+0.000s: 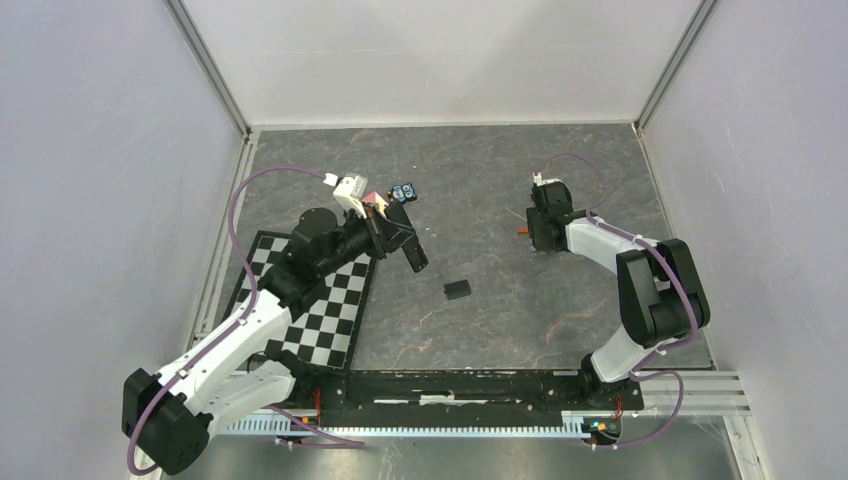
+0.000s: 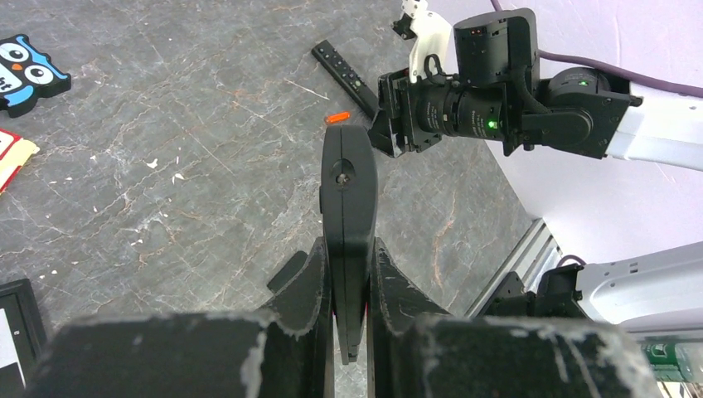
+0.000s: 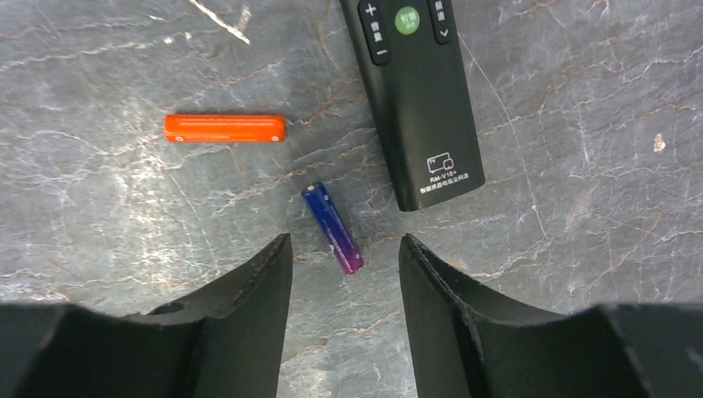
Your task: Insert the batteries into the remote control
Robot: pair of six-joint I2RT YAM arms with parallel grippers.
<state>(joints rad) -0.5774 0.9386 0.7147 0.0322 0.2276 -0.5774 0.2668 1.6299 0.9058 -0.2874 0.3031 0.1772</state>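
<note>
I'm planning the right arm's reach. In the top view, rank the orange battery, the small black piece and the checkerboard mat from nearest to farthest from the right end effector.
1. the orange battery, just left of the right end effector.
2. the small black piece, farther left, toward the near edge.
3. the checkerboard mat, at the far left.

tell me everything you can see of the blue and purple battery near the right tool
The blue and purple battery is a slim, glossy cylinder, blue at one end and shading to purple at the other. It lies flat and at an angle on the grey stone-look table, apart from the orange battery and the black remote. The right tool hovers open over it, not touching.
</note>
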